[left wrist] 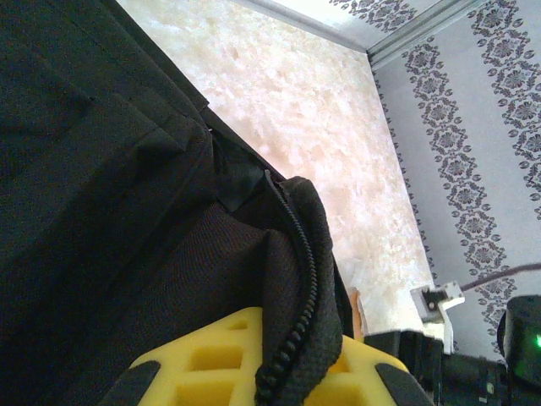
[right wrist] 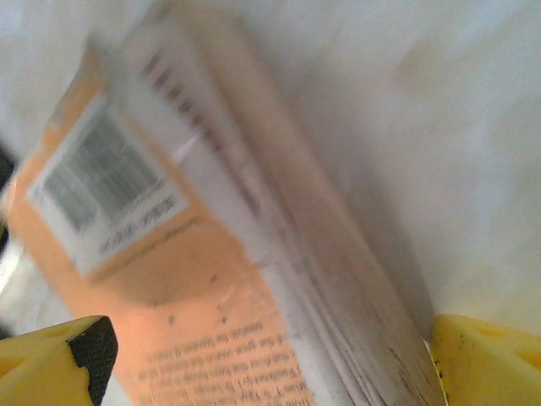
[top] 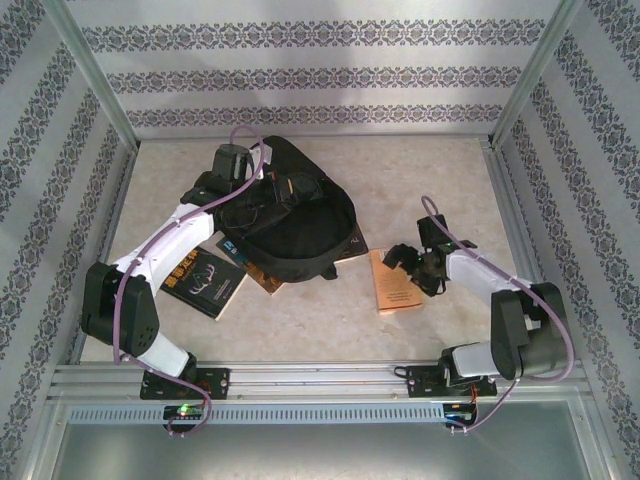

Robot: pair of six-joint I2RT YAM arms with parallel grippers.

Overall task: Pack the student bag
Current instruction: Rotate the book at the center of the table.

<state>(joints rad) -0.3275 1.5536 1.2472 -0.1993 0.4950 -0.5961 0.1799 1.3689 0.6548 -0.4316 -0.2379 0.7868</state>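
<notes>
Although several books lie around it, the student bag [top: 300, 225], a large black soft fabric backpack, sits left of centre on the pale marbled counter [top: 420, 180] in the top view. The left gripper [top: 283, 190] is at the bag's upper edge. A black paperback [top: 205, 280] with gold lettering lies just beside the bag's near left side. A brown book [top: 266, 280] pokes out from under its near edge, and another book corner [top: 352, 245] shows at its right. A thin orange paperback [top: 395, 283] lies apart on the right, with the right gripper [top: 408, 262] at its far end.

From the left wrist, the left gripper [left wrist: 270, 376] is clamped on the bag's zip edge. A fold of black fabric and the line of zip teeth [left wrist: 296, 279] run down between its yellow pads [left wrist: 211, 359].

From the right wrist the picture is blurred. The right gripper [right wrist: 270, 372] has its fingers wide apart, one at each lower corner. The orange paperback [right wrist: 169, 288], with its barcode label and page edge, lies between them. Whether either finger touches the book I cannot tell.

Packing looks barely started. The bag's edge is gripped, seemingly to hold the mouth open, but every book I can see is outside it, and the inside is hidden. The orange paperback is not yet grasped. It and the other books would have to go in, and the zip probably has to be closed after.
</notes>
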